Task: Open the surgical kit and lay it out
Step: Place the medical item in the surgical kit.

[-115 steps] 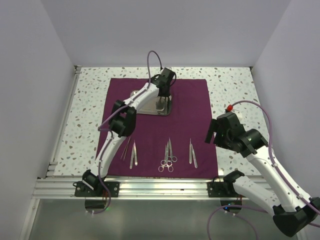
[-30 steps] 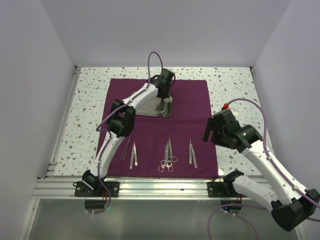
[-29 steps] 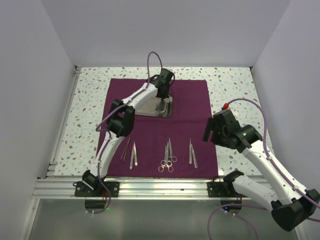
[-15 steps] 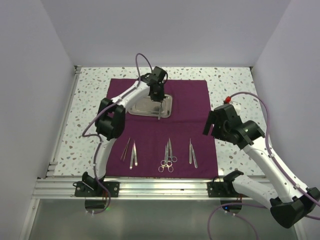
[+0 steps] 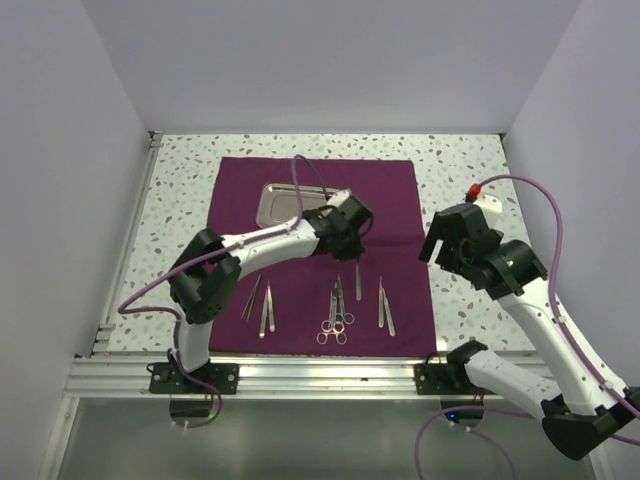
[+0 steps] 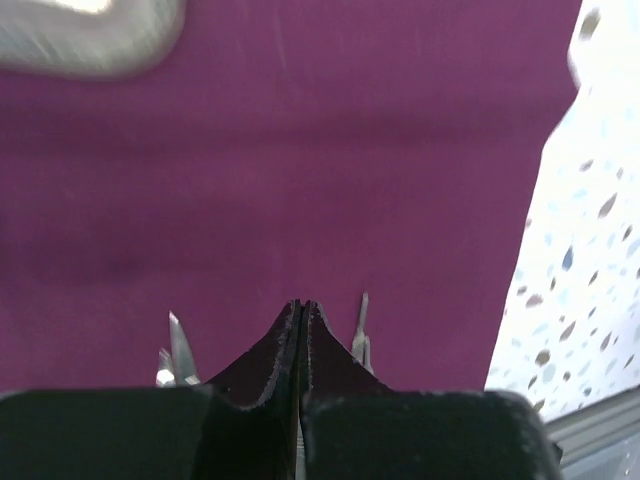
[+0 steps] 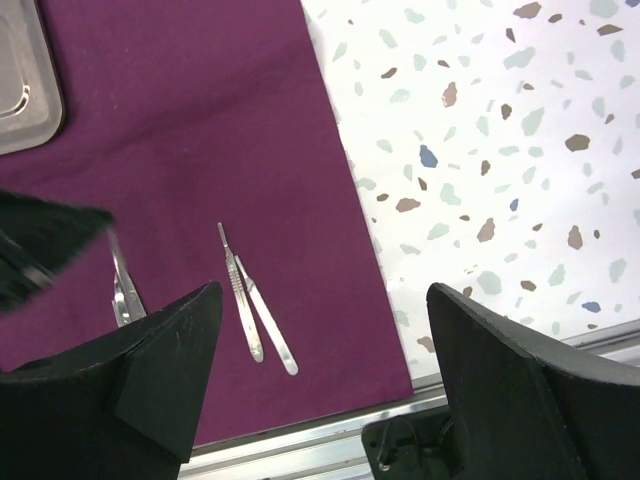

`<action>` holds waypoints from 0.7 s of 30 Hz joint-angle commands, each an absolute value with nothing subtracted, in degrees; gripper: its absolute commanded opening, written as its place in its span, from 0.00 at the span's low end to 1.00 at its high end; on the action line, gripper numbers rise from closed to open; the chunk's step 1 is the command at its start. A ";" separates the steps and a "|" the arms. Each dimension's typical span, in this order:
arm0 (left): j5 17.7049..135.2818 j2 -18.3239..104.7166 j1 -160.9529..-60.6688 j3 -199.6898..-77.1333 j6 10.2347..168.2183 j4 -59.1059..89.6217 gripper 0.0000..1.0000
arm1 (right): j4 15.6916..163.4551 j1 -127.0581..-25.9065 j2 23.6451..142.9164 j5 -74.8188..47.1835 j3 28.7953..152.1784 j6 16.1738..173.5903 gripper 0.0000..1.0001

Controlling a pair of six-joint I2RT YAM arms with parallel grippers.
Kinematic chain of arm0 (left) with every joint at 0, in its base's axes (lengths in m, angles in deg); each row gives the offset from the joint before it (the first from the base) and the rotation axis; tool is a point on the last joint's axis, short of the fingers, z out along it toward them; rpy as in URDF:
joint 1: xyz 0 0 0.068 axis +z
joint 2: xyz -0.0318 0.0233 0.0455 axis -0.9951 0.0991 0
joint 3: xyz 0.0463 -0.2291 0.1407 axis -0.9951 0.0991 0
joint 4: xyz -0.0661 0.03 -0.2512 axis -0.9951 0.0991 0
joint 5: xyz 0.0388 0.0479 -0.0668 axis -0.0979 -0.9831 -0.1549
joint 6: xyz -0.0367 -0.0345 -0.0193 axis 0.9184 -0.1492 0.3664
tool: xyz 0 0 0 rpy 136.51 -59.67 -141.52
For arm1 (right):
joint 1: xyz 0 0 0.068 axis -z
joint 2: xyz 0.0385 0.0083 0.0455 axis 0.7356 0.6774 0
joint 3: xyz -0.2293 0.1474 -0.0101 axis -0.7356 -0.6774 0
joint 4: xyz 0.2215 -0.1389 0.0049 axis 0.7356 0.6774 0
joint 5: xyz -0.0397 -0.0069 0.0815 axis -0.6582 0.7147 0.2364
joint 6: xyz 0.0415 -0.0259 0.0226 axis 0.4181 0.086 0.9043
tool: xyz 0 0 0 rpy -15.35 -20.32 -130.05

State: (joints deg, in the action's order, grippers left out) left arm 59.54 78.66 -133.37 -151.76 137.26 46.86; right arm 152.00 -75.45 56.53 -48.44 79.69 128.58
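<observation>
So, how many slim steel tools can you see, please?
7 tools: two near left, two ring-handled ones mid-front, one by the left fingers, two near right; the left arm may hide more.

Maroon cloth (image 7: 180, 150) is seen toward 10 o'clock, tray (image 7: 25, 90) corner included. Two slim silver tools (image 7: 245, 310) are laid at 7; right gripper (image 7: 322, 300) is spread wide.

speckled tabletop (image 5: 470, 170) | aluminium rail (image 5: 320, 372) along near edge | plain white walls (image 5: 330, 60)
</observation>
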 commanded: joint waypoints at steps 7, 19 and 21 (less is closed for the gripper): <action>54.34 81.87 -144.07 -151.49 148.40 40.57 0.00 | 157.80 -75.39 50.72 -55.21 79.46 129.99 0.88; 59.62 88.38 -146.63 -159.22 145.24 41.09 0.23 | 157.18 -75.39 50.54 -55.65 77.08 130.17 0.90; 59.45 87.94 -146.63 -161.24 143.31 42.31 0.40 | 156.31 -75.39 50.98 -55.74 77.17 129.99 0.93</action>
State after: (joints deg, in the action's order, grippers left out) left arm 59.28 88.89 -146.33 -156.44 145.44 43.25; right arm 157.97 -75.45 50.60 -53.73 77.18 129.21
